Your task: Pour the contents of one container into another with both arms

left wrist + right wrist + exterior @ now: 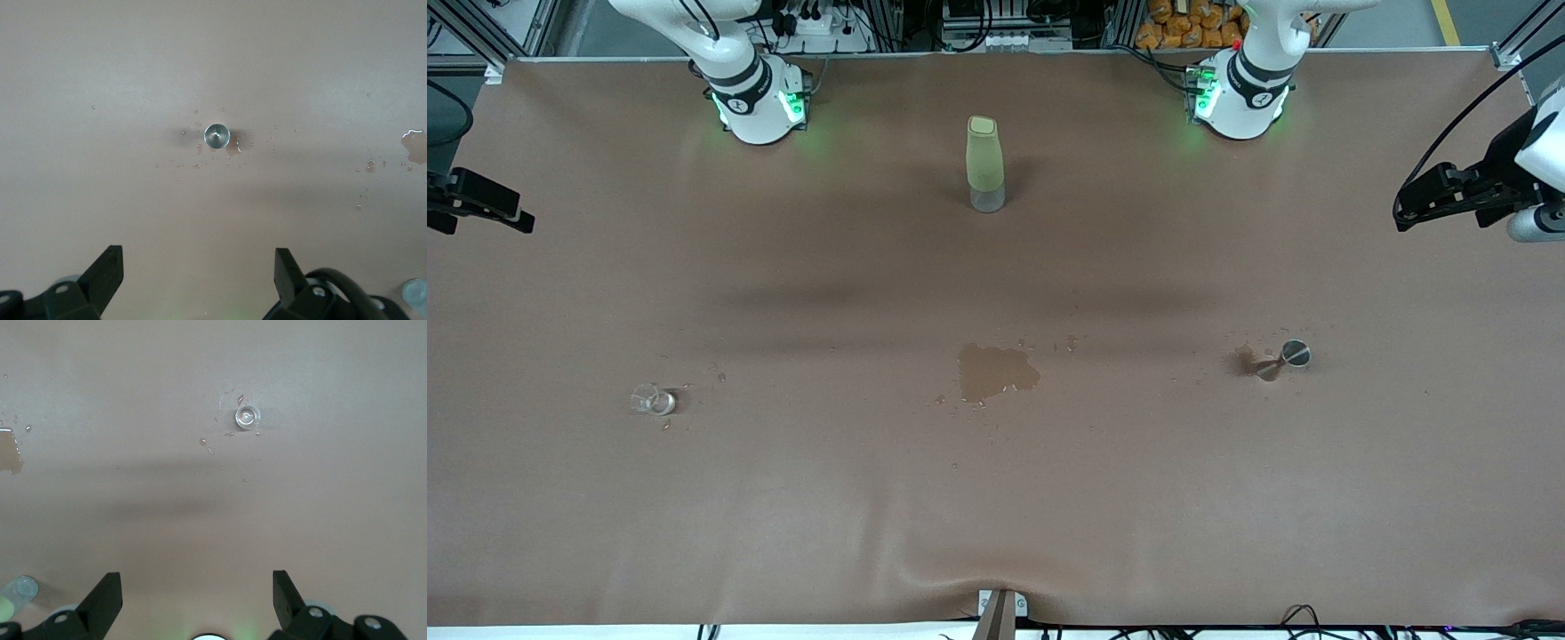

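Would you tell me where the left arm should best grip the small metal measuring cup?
Probably at the narrow waist of the metal measuring cup, coming straight down from above. It stands upright, its round mouth facing up in the left wrist view, alone on wet table, leaving room for the open left claw.

The front camera sits high across the worktop (996, 498), facing both arm bases. Each wrist camera looks straight down from well above, its own tool's fingers spread at the frame edge. Under the left tool (199, 273) lies the metal cup (217, 135); under the right tool (197, 593), probably a clear glass (247, 417). All three views share the spill (996, 372).
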`<state>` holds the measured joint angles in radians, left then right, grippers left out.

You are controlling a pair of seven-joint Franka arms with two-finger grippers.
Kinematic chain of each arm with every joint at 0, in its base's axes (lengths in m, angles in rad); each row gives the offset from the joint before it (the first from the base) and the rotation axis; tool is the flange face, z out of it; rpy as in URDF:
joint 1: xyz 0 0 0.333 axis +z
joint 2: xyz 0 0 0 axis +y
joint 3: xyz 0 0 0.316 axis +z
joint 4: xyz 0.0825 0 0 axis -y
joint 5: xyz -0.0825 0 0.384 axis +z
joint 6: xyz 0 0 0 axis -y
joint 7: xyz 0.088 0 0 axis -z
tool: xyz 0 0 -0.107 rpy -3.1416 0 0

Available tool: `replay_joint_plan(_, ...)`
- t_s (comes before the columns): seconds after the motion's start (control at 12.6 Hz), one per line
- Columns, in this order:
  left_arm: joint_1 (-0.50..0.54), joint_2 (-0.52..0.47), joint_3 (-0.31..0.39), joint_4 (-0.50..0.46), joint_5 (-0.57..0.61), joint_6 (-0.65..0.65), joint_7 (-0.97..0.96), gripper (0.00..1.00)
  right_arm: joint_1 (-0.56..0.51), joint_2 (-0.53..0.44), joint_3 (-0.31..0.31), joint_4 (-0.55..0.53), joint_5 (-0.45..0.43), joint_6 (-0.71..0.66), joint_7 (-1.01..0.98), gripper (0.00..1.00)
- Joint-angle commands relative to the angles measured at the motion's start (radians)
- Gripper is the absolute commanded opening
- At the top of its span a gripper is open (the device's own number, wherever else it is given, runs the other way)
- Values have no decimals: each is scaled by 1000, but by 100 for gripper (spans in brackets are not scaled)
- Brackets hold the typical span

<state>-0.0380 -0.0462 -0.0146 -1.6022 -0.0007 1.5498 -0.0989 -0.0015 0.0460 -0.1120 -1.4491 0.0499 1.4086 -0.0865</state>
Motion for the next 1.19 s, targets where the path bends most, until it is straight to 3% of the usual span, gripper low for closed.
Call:
replay_joint_plan(0.0,3,11,-1,27,10,-22,-15,100,-8,-11,0,4,-4,-13,-7,100)
replay_joint_plan(0.64,40,11,-1,9,5,-30,13,100,-11,-3,2,6,-2,-4,-9,100)
replay_joint_plan(1.11,58,5,-1,-56,-24,-19,42,100,-127,64,1,13,8,70,-264,100)
